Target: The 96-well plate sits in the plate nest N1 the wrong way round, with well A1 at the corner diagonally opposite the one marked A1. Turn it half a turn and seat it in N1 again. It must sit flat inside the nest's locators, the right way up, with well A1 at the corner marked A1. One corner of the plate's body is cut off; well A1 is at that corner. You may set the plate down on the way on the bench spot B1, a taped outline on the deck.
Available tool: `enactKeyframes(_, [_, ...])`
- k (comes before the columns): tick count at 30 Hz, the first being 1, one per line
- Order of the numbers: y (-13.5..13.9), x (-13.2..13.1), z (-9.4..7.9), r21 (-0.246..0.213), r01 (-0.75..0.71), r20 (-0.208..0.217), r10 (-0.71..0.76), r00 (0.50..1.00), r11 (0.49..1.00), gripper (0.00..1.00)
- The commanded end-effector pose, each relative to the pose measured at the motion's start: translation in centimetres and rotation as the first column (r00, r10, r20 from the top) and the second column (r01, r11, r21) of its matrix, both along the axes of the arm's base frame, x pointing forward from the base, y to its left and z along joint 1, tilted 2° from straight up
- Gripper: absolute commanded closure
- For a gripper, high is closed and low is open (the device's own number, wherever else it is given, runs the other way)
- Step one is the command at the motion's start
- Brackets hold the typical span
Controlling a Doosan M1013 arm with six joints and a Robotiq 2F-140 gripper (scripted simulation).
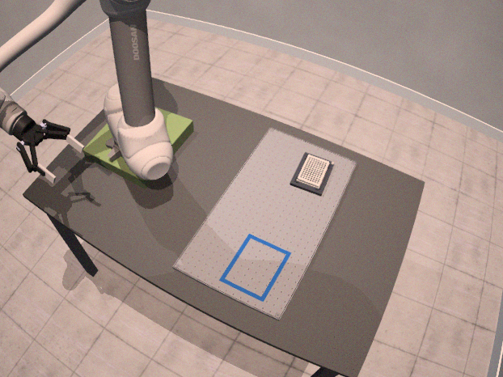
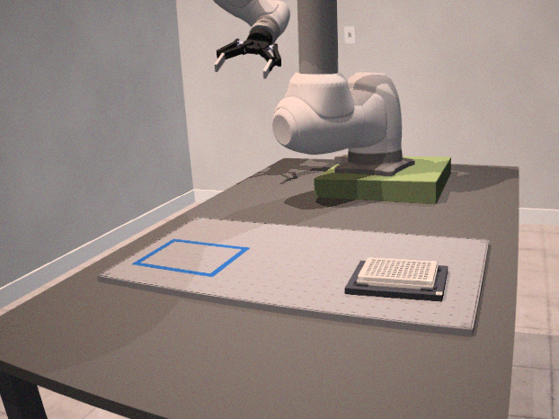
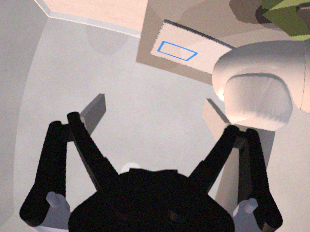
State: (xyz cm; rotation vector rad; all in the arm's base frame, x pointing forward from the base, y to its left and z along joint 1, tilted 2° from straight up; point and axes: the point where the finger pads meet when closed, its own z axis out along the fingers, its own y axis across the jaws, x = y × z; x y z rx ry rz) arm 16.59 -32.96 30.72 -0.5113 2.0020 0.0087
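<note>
From the top view I see my gripper [image 1: 58, 158] spread fully open and holding nothing, hanging off the table's edge at about nine o'clock. The 96-well plate [image 1: 313, 171] sits in the dark nest N1 [image 1: 298, 182] on the grey deck [image 1: 259, 209], out at three o'clock. The blue taped spot B1 [image 1: 235, 261] lies toward six o'clock, well apart from the nest. Between gripper and deck stands the arm's own bulky shoulder [image 1: 145, 150] on its green base [image 1: 182, 124].
</note>
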Motion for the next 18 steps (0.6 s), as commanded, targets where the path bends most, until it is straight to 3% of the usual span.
enactKeyframes(1, [0.0,0.0,0.01,0.0,0.0,0.0,0.0,1.0,1.0,0.0])
enactKeyframes(17, [0.0,0.0,0.01,0.0,0.0,0.0,0.0,1.0,1.0,0.0])
enactKeyframes(18, [0.09,0.41,-0.26,-0.015,-0.029,-0.006,0.029,1.0,0.999,0.0])
